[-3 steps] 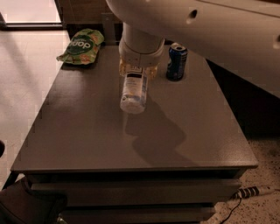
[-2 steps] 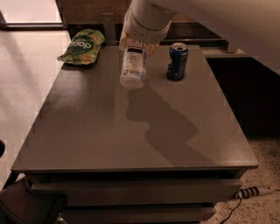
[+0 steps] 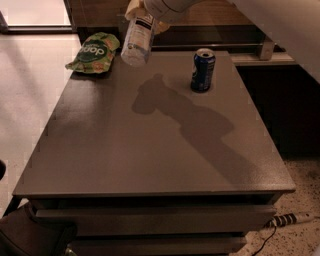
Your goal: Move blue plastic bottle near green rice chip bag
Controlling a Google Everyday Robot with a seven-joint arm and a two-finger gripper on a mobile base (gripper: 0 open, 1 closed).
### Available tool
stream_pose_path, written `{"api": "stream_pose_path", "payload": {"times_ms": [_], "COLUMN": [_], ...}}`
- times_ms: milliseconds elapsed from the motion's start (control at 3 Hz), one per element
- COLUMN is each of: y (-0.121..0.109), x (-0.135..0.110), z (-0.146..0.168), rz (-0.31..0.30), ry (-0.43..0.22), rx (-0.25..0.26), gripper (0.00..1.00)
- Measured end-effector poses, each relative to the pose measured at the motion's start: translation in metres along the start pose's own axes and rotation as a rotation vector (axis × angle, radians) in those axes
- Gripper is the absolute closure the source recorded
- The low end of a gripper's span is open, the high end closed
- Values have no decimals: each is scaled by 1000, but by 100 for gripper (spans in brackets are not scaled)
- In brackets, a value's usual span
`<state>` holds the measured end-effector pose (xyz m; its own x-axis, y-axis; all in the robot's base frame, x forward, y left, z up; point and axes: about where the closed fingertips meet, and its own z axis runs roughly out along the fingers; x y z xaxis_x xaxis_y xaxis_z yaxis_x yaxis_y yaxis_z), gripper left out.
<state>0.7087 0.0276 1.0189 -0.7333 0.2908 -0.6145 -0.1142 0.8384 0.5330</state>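
The clear plastic bottle [image 3: 138,40] with a white-and-pale-blue label hangs in the air over the far part of the table, base towards the camera. My gripper [image 3: 145,11] is at the top edge of the view and is shut on the bottle's far end. The green rice chip bag [image 3: 93,51] lies flat on the table's far left corner, just left of and below the bottle. The bottle's shadow falls on the tabletop to the right of the bag.
A dark blue soda can [image 3: 203,70] stands upright at the far right of the grey table [image 3: 150,150]. A dark shelf or counter runs behind the table. A power strip [image 3: 290,219] lies on the floor at the lower right.
My gripper has carried the bottle up and towards the far left of the table, closer to the green bag. The can and the bag have not moved.
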Motion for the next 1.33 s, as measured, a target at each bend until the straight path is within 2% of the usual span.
{"api": "stream_pose_path", "payload": {"times_ms": [333,667,1000,1333], "y": [20,22,24,26], "x": [-13,-13,-27,-36], "z": [28,29,61,115], "rz": [80,80,69,68], "ry": [-32,-32,-46,-52], "rx": [-70,-66,-46,0], "gripper": [100,100,100,100]}}
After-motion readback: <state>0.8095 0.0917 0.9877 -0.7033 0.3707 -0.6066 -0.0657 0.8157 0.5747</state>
